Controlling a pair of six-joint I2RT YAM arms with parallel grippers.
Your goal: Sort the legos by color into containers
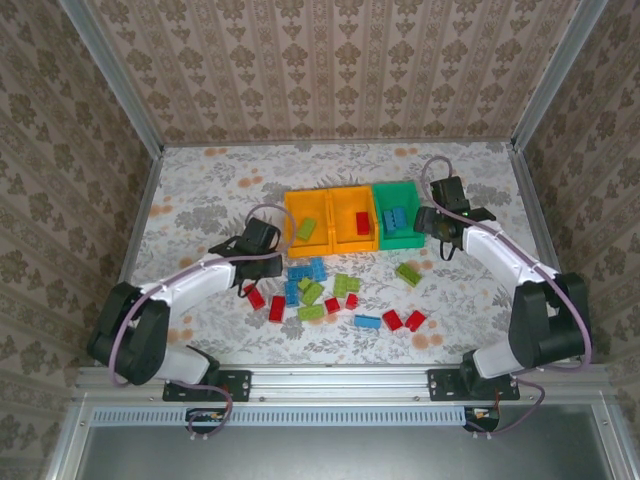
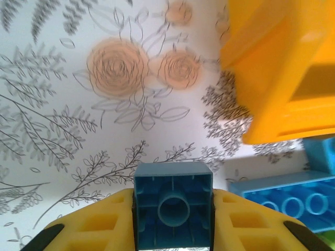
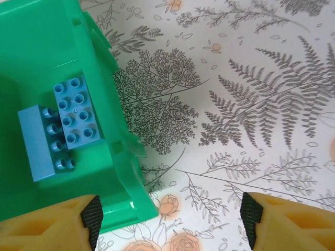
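Spanning the whole workspace, the floral bench carries three bins in one row. The left orange bin holds a green brick, the middle orange bin a red brick, and the green bin two blue bricks. Left claw, just left of the orange bins, pinches a blue brick. Right claw is spread beside the green bin's corner. Loose legos lie mid-bench, nearer the arms.
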